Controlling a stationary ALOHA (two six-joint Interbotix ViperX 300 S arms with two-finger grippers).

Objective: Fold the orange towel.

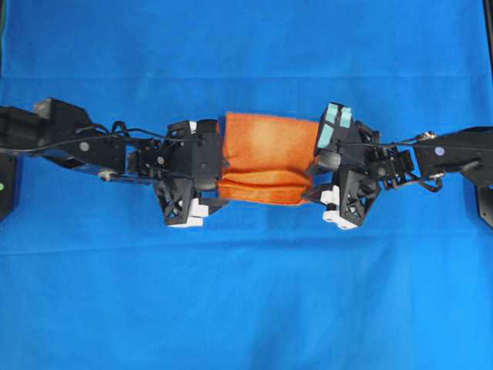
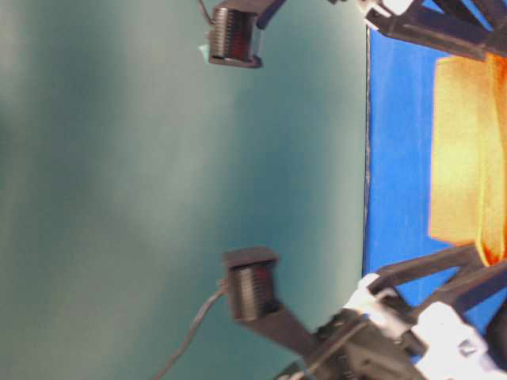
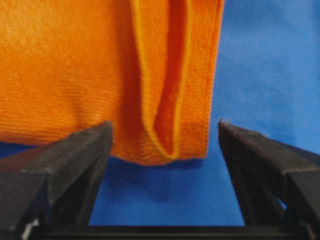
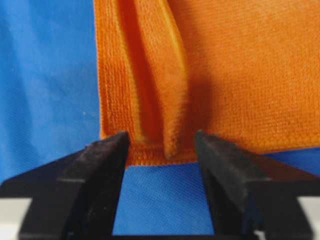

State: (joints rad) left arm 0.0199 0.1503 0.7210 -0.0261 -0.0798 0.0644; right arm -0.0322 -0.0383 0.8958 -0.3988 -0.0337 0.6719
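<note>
Now my left gripper (image 3: 165,145) and right gripper (image 4: 162,150) stand parted at opposite ends of the orange towel (image 1: 266,158), lying folded on blue cloth (image 1: 246,293). Soft, light, floppy; I'd pinch hemmed corners.

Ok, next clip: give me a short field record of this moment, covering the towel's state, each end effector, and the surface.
towel: orange towel, lying on the cloth, a raised fold ridge along its near edge
left end effector: left end effector open, jaws straddling the towel's folded end, not gripping
right end effector: right end effector open, jaws either side of the fold ridge, not gripping
surface: blue cloth
fold status: a ridge is formed; whether the fold is finished cannot be told
</note>
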